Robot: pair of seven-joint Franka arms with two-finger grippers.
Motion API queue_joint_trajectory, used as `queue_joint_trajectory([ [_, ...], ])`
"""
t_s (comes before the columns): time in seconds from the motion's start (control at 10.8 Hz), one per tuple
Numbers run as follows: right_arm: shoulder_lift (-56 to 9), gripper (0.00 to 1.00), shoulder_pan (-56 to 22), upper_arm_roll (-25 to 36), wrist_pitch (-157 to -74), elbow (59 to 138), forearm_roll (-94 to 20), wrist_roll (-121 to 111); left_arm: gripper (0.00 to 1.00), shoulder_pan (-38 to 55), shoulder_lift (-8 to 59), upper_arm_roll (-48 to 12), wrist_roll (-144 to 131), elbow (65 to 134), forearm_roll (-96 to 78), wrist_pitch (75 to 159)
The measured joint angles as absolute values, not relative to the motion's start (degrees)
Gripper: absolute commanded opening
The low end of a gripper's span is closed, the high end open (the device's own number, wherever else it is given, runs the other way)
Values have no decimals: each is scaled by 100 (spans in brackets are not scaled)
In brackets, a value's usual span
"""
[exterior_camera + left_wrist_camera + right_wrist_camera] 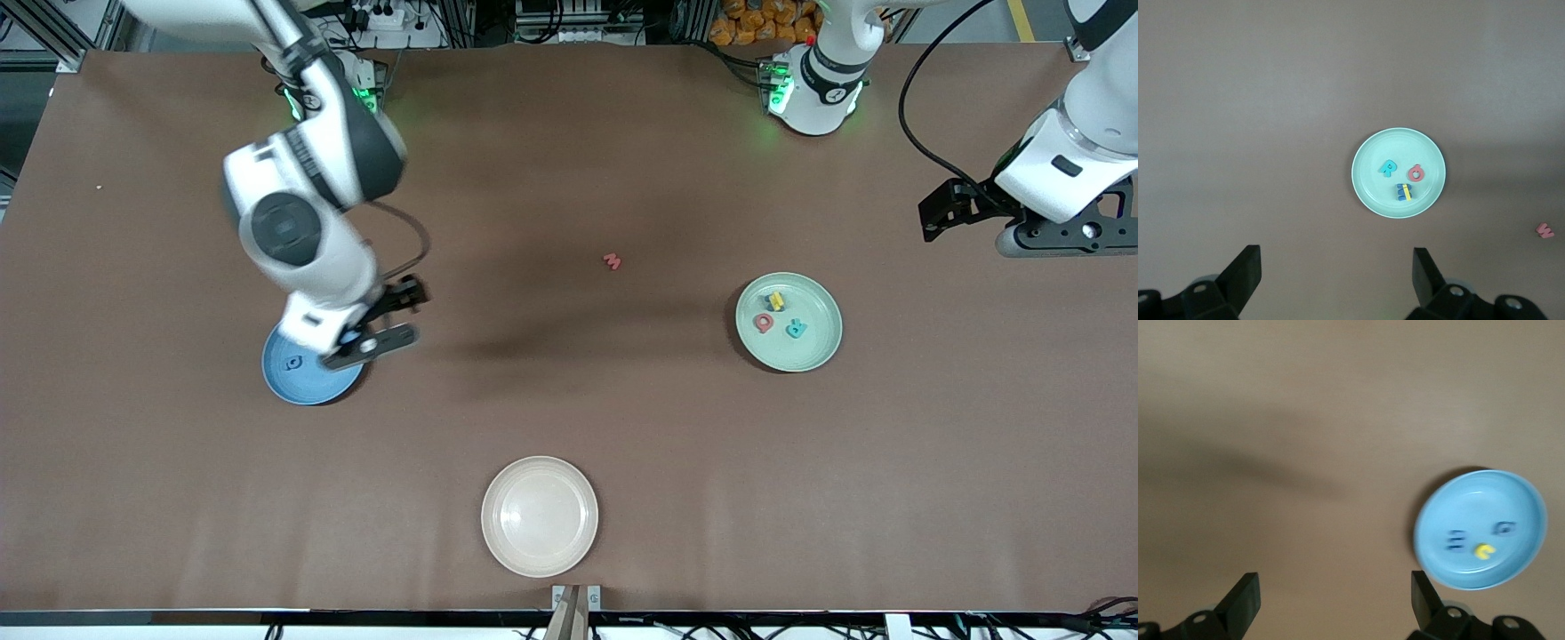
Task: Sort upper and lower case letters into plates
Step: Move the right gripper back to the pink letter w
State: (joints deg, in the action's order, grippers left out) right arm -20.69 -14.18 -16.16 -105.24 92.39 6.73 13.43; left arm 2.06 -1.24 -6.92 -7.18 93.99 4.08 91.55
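- You are looking at a brown table (pixel 569 418) with a matte top; aluminium framing, cables and a heap of orange things line its edge by the robots' bases.
- The right gripper (pixel 391 322) hangs over the edge of the blue plate (pixel 298 378), toward the right arm's end of the table. Its jaws are spread wide and nothing is between them.
- In the right wrist view, the blue plate (pixel 1480 529) holds a yellow letter (pixel 1484 551) and two dark blue letters (pixel 1456 539); you cannot read which letters they are.
- The left gripper (pixel 978 218) waits in the air over the left arm's end of the table, jaws wide apart and empty.
- The mint green plate (pixel 813 354) sits on the table toward the left arm's end. On it you see a red letter (pixel 763 323), a teal letter (pixel 797 329) and a yellow piece lying on a blue one (pixel 776 301).
- A loose red M-shaped letter (pixel 613 260) lies on the bare table between the two plates, farther from the front camera than either.
- A cream-white plate (pixel 540 516) sits nearest the front camera, with nothing on it.
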Motion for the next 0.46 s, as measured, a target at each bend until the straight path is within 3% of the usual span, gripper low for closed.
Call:
queue_joint_trajectory([
  [0.46, -2238, 100, -2555, -1846, -11183, 9241, 673, 2007, 100, 212, -125, -708, -718, 9400, 407, 9159],
])
